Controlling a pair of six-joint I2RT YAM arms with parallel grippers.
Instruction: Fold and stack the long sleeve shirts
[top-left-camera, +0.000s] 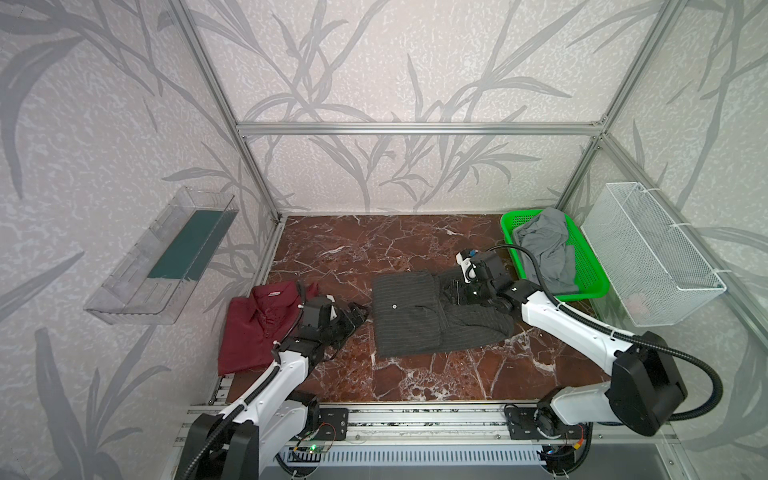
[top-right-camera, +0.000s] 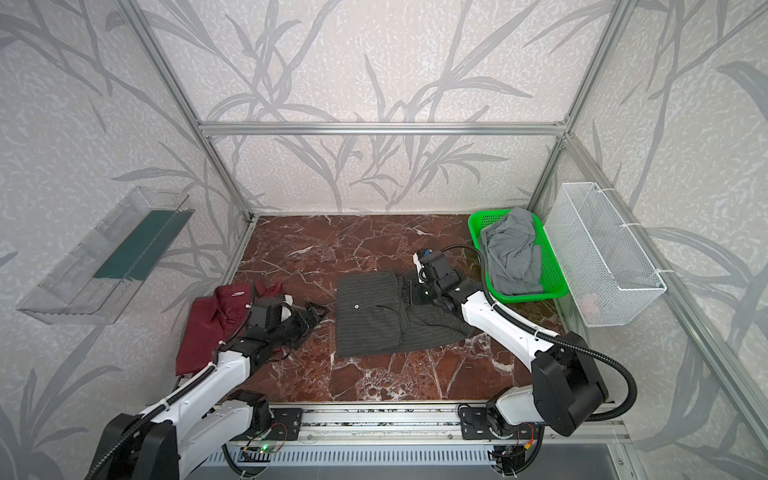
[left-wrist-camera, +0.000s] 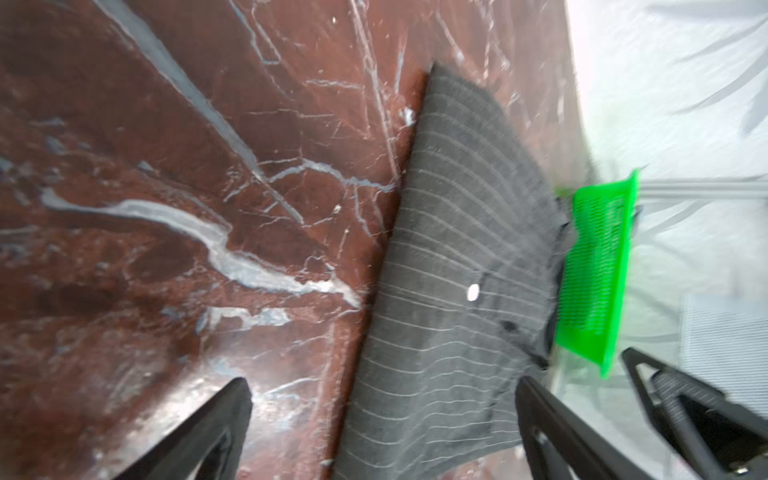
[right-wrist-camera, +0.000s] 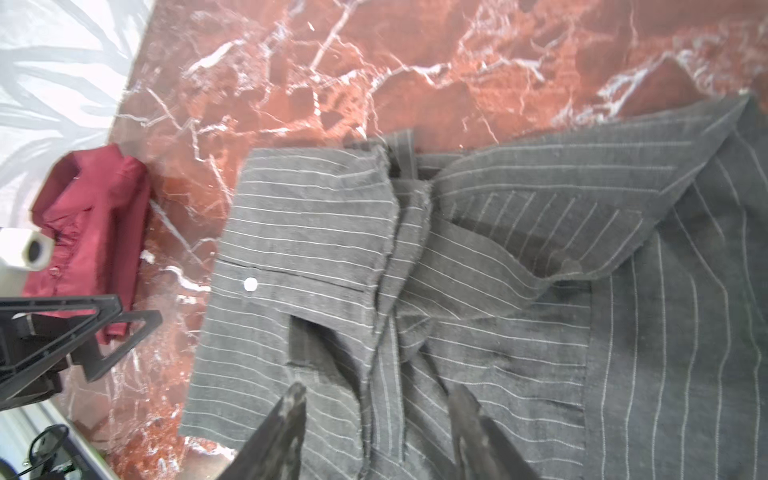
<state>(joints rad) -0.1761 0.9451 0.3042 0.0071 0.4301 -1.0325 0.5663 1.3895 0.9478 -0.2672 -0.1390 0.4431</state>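
Working from the near edge of the table (top-left-camera: 436, 374) outward: bare marble first, then the left gripper (top-left-camera: 358, 314), low over the table with its fingers (left-wrist-camera: 224, 424) spread as wide as they go and nothing between them. It points at the left edge of the pinstriped shirt (top-left-camera: 407, 320), just short of the cloth and, as far as I can tell, not touching. Behind and left of that gripper the maroon shirt (top-left-camera: 253, 328) lies folded against the table's left edge, collar toward the far side, well apart from the pinstriped one. The pinstriped shirt sits mid-table, long axis running left to right: a flat folded panel with a white button on the left, looser bunched cloth trailing toward the right edge. The right gripper (top-left-camera: 455, 291) hangs over the far right part of it; the wrist view shows its fingers (right-wrist-camera: 291, 415) partly apart above the creases, no cloth pinched between them that I can see. My judgement: the left arm is nearer the tidy left edge, the right arm nearer the bunched end, so the next fold likely falls to the right. At the far right corner, a green basket (top-left-camera: 594, 286) holds a grey garment (top-left-camera: 544, 249).
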